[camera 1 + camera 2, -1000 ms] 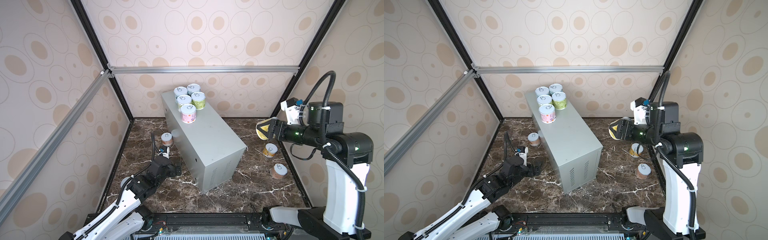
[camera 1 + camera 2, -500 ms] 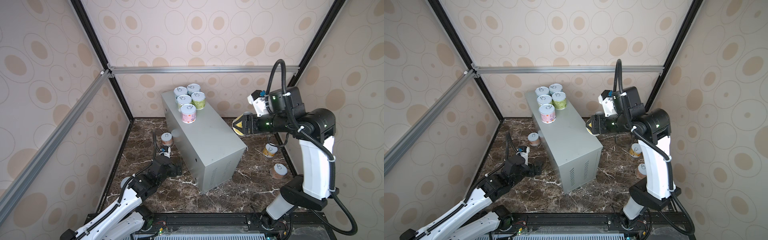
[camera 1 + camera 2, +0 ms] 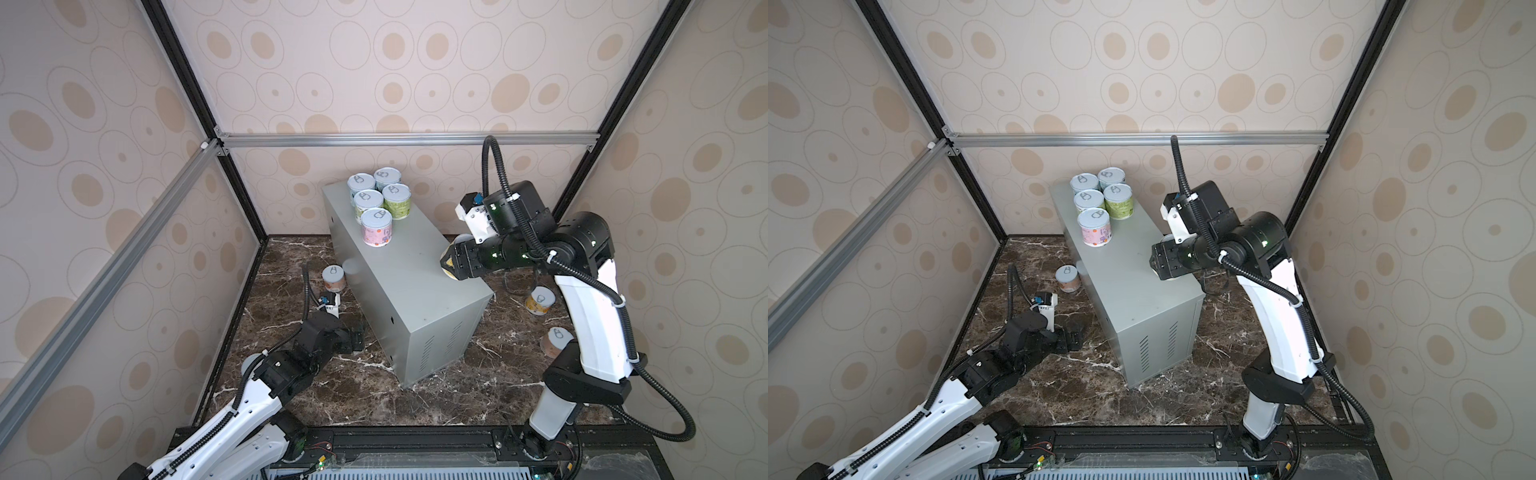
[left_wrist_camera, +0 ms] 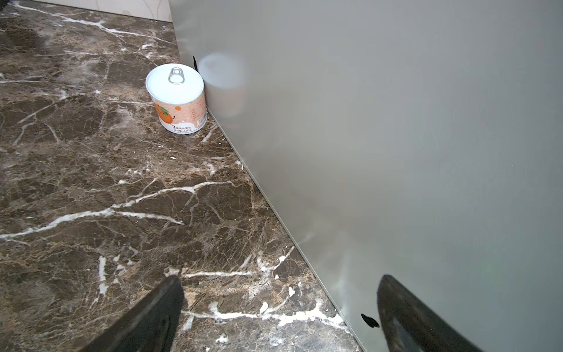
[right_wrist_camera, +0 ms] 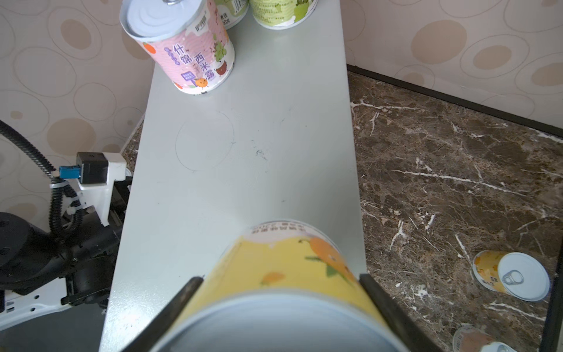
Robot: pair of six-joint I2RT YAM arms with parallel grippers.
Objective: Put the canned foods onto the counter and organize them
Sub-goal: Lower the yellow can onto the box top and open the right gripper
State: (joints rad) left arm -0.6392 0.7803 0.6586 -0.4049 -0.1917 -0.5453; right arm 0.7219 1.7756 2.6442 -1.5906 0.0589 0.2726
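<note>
Canned foods are the subject, and 1 is held in the air. The right gripper [image 5: 279,278] is clamped on a yellow can [image 5: 274,259], with 1 black finger [image 5: 179,300] pressed to each side of the label. The lid is turned toward the wrist camera and the base points ahead to the far end, so the can is judged to be tipped, not upright. It is held above the bare near part of the counter [image 5: 243,170], close to the long edge on the right arm's side, as shown in both top views.

At the counter's far end a cluster of 5 cans [image 3: 368,199] is already standing, with a pink can [image 3: 376,227] nearest the held one. On the marble floor [image 3: 478,374], a second yellow tin [image 3: 539,300] and a brown-orange tin [image 3: 557,340] are seen on the right arm's side. An orange can [image 4: 176,97] is standing just beside the counter's opposite long wall. The left gripper [image 4: 280,317] is spread wide and empty, well above the floor, aimed toward the orange can but apart from it.

Placing is judged to be the step in hand. Next, the yellow can would need to be turned upright, brought beside the pink can, lowered until seated, then released.
</note>
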